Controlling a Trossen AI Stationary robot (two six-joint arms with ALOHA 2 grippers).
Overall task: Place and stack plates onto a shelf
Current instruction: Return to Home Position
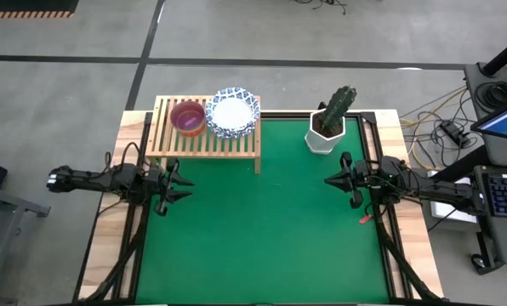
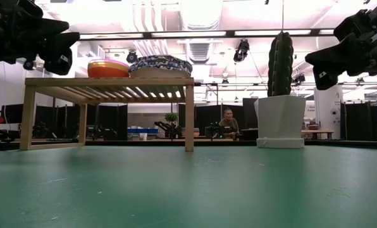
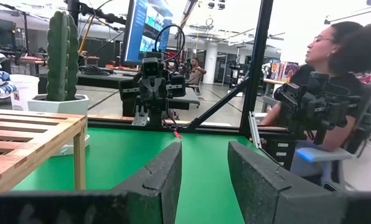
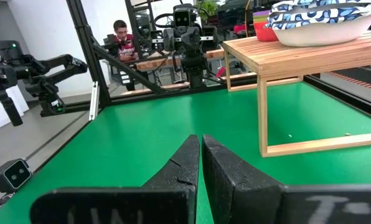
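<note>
The wooden slatted shelf (image 1: pixel 207 136) stands on its legs at the table's far left. On it rest a stack of blue-and-white patterned plates (image 1: pixel 232 112) and, to their left, a stack of small plain dishes (image 1: pixel 188 117) with a purple one on top. In the low view the dishes (image 2: pixel 108 68) and the plates (image 2: pixel 160 65) sit on the shelf top (image 2: pixel 109 82). My left gripper (image 1: pixel 181 180) hovers open above the table's left side, in front of the shelf. My right gripper (image 1: pixel 332 180) hovers shut on the right side. Neither holds anything.
A white pot with a cactus (image 1: pixel 328 127) stands at the far right of the green table (image 1: pixel 262 229). The wide middle and near part of the table lies between the arms. A person (image 3: pixel 335 74) sits beyond the table's right edge.
</note>
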